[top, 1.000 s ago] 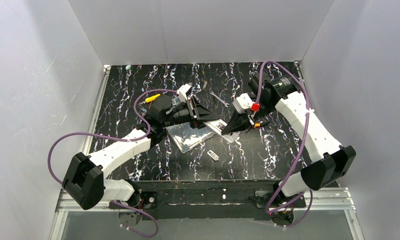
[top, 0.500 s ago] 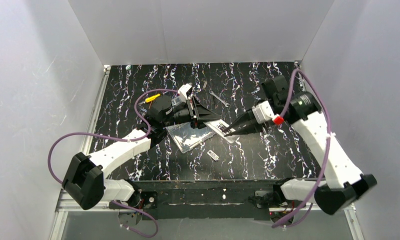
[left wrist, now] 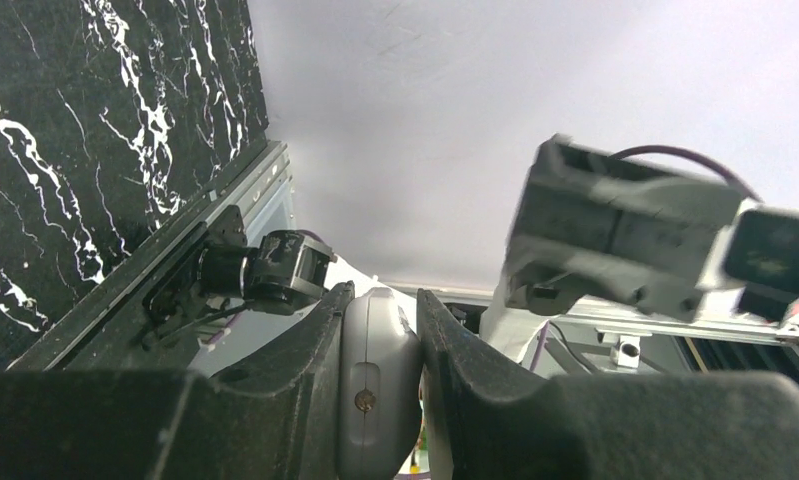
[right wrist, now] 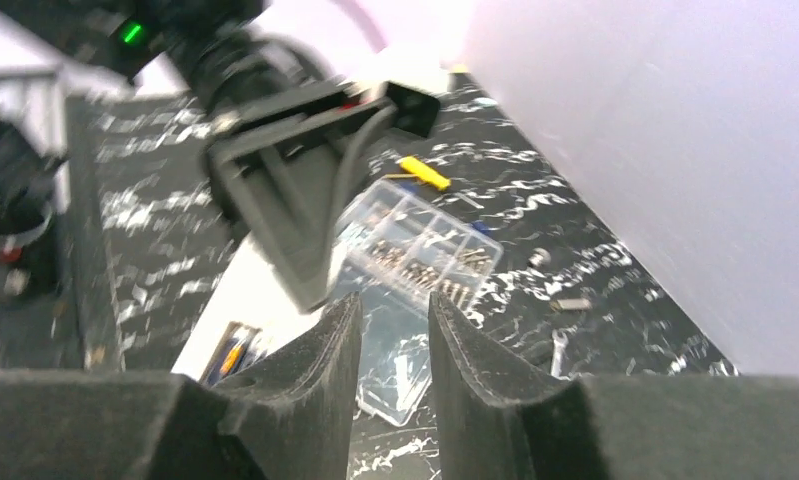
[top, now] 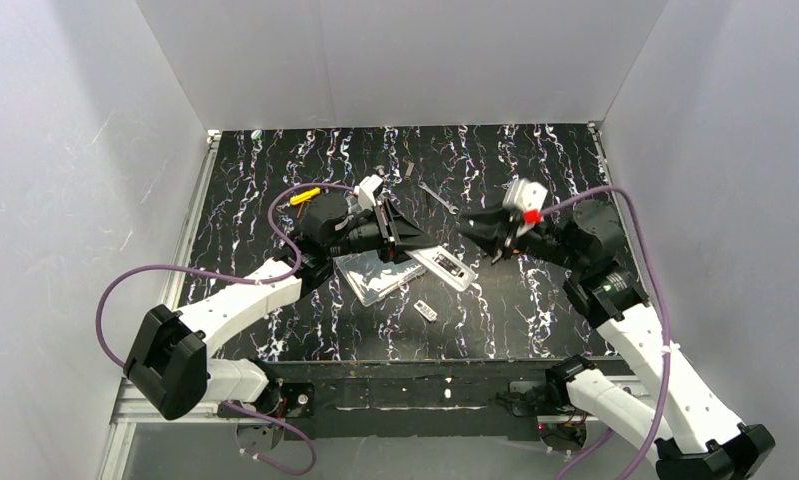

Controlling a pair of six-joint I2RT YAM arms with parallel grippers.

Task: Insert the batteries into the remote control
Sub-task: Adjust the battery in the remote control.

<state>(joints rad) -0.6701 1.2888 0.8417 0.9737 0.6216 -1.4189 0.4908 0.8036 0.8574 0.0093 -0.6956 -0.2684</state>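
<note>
The remote control (top: 443,266) is held in the left gripper above the middle of the worktop (top: 275,170), back side up with its dark recess showing. Its long axis runs on a diagonal from far-left to near-right. Its far-left end sits beside the clear plastic box (top: 375,278), and a small grey piece (top: 425,310) lies apart from it toward the near edge. The right gripper (top: 483,236) hovers off the surface on the far-right side of the remote control, so the remote lies toward the left edge and slightly toward the near edge from its tips. In the wrist view its jaws stand a little apart with nothing between them, and they point across the remote toward the box. The left gripper (top: 415,236) is the nearer of the two, with its tips gripping the remote's far-left end. Its jaws stand a little apart. A pale rounded part (left wrist: 373,370) shows in the narrow gap between them, and it is the pinched end of the remote. A streak of colour in the recess is too blurred to name. Any coming approach by the right gripper would likely need to turn its jaws square to that diagonal.
</note>
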